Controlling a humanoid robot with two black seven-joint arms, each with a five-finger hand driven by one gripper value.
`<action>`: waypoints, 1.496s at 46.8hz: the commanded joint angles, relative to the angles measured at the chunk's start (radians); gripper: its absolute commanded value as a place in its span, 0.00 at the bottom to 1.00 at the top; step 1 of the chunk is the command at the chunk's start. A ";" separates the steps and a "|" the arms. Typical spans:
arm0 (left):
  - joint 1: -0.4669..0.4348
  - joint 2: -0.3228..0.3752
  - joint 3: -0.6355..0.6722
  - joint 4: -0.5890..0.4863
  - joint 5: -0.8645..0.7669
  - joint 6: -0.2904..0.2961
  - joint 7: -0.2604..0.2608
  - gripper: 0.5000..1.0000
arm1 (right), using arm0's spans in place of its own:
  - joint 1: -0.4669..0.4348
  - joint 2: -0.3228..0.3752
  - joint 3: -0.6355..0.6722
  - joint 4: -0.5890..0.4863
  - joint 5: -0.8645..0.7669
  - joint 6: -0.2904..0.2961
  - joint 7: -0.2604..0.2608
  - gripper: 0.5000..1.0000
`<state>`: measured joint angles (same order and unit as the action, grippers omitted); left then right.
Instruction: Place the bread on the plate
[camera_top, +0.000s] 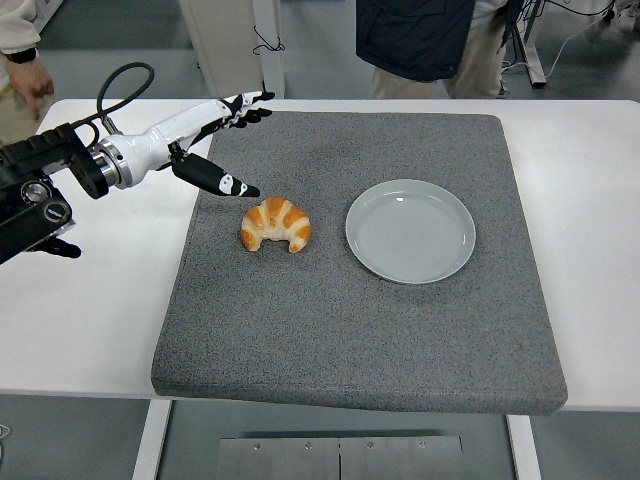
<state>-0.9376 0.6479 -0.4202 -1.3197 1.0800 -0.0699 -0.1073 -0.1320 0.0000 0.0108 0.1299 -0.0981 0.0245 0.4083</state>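
A golden croissant (276, 225) lies on the grey mat (360, 320), left of centre. To its right, also on the mat, rests a pale grey-blue plate (411, 230) with nothing on it. My left hand (222, 140) reaches in from the left, white-backed with black fingers spread wide. Its thumb tip hangs just up and left of the croissant, apart from it. The other fingers point toward the mat's far left corner. The hand holds nothing. My right arm does not show.
The mat covers most of the white table (110, 300). A person in a dark jacket (425, 40) stands behind the far edge. Another person's hand (28, 78) shows at the top left.
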 joint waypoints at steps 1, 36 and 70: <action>0.000 -0.005 0.035 0.000 0.066 0.034 0.000 0.94 | 0.000 0.000 0.000 -0.001 0.000 0.000 0.000 1.00; 0.014 -0.148 0.169 0.132 0.233 0.205 -0.005 0.94 | 0.000 0.000 0.000 0.000 0.000 0.000 0.000 1.00; 0.026 -0.238 0.181 0.214 0.222 0.228 -0.015 0.94 | 0.000 0.000 0.000 -0.001 0.000 0.000 0.000 1.00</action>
<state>-0.9098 0.4182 -0.2395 -1.1165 1.3018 0.1540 -0.1211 -0.1319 0.0000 0.0108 0.1299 -0.0982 0.0245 0.4085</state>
